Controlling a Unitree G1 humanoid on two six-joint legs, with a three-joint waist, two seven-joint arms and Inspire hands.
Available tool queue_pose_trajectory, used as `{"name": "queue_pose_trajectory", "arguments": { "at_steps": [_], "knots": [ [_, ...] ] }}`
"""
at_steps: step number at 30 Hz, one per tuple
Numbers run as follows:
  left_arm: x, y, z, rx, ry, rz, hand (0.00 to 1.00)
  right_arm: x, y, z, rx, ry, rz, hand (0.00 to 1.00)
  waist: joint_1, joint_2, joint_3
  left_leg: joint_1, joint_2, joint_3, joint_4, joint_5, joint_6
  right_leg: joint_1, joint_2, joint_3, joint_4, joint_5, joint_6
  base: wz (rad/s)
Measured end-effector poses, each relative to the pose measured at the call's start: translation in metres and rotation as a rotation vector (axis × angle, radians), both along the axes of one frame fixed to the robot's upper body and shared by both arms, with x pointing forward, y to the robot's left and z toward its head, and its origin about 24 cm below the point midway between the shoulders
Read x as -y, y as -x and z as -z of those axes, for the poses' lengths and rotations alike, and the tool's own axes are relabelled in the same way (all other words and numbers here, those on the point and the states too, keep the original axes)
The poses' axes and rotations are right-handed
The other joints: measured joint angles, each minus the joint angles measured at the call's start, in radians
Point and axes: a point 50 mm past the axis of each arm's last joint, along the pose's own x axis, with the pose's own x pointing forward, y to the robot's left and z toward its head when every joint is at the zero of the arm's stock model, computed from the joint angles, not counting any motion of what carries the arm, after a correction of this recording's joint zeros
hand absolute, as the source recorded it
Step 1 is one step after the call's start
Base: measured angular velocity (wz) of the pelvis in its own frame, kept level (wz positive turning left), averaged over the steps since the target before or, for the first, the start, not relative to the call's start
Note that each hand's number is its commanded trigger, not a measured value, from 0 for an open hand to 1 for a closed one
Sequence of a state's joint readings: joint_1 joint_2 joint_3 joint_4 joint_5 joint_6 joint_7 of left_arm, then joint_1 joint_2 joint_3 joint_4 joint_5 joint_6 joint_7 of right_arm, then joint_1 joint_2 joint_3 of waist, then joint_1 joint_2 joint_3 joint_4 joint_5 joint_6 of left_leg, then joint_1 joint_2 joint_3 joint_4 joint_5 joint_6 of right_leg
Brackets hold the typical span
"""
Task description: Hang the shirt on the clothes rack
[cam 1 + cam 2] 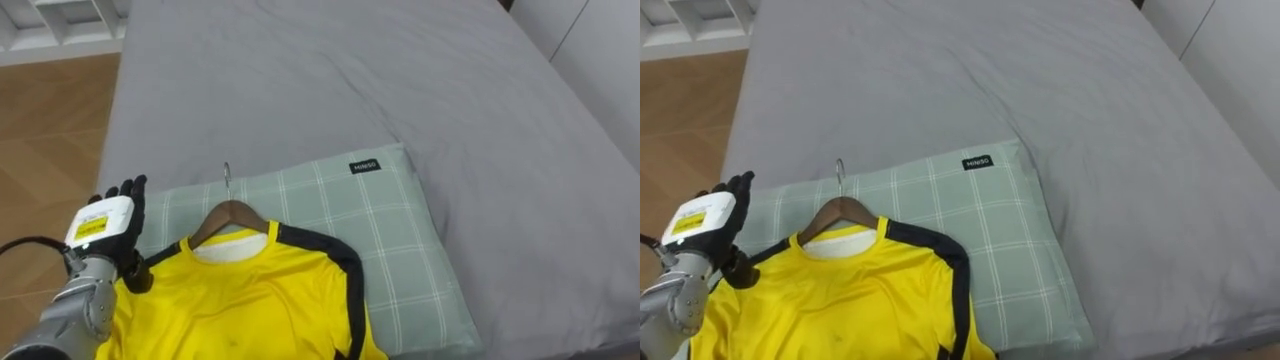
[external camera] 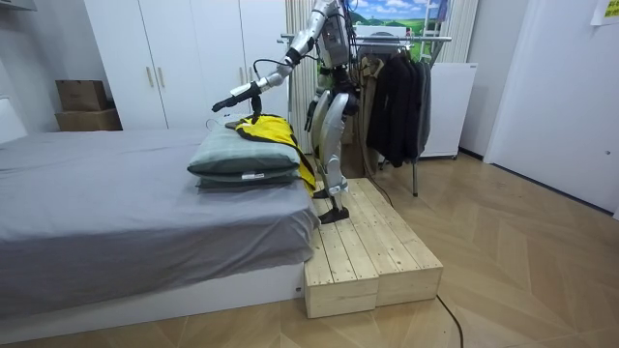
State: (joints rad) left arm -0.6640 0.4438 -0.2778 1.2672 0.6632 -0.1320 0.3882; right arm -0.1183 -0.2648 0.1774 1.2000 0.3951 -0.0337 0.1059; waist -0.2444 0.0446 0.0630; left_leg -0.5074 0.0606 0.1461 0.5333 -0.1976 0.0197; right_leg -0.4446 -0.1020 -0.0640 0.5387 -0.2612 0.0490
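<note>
One yellow shirt [image 1: 240, 305], on a wooden hanger [image 1: 231, 213], lies flat across the checked pillow [image 1: 400, 235] on the grey bed [image 1: 330, 70]. Left hand [image 1: 110, 230] is just beside the shirt's shoulder, fingers straight, gripping nothing.

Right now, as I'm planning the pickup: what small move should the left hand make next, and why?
Probably shift the left hand toward the wooden hanger and grasp its neck below the metal hook. The hand is open by the shoulder of the yellow shirt, holding nothing, and the shirt already sits on the hanger, lying on the plaid pillow.
</note>
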Motion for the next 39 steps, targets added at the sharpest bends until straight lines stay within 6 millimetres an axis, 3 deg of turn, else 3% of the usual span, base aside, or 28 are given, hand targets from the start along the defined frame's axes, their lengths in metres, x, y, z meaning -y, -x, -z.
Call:
{"name": "queue_pose_trajectory", "arguments": {
  "at_steps": [9, 19, 39],
  "knots": [
    [0.002, -0.004, -0.004, 0.035, 0.1, -0.039, 0.0, -0.002, -0.001, 0.0, -0.005, 0.009, -0.028, 0.0, -0.002, -0.001, 0.0009, -0.005, 0.0, -0.005, 0.002, 0.0, 0.0, -0.007, 0.0, -0.002, 0.014, -0.002, -0.002, 0.0],
    [0.009, -0.003, 0.005, -0.042, 0.184, -0.038, 0.0, -0.002, -0.001, 0.0, -0.005, 0.008, -0.034, 0.0, -0.006, -0.001, 0.0016, -0.015, 0.0, -0.01, 0.016, -0.001, 0.0, -0.009, 0.0, -0.006, 0.016, -0.003, -0.003, 0.01],
    [0.015, 0.001, 0.014, -0.081, 0.207, -0.028, 0.0, -0.002, -0.004, -0.001, 0.012, 0.028, -0.014, 0.0, -0.009, -0.008, 0.0082, -0.051, 0.004, -0.008, 0.042, -0.001, 0.0, -0.055, 0.001, -0.003, 0.054, -0.008, -0.006, 0.0]
  ]
}}
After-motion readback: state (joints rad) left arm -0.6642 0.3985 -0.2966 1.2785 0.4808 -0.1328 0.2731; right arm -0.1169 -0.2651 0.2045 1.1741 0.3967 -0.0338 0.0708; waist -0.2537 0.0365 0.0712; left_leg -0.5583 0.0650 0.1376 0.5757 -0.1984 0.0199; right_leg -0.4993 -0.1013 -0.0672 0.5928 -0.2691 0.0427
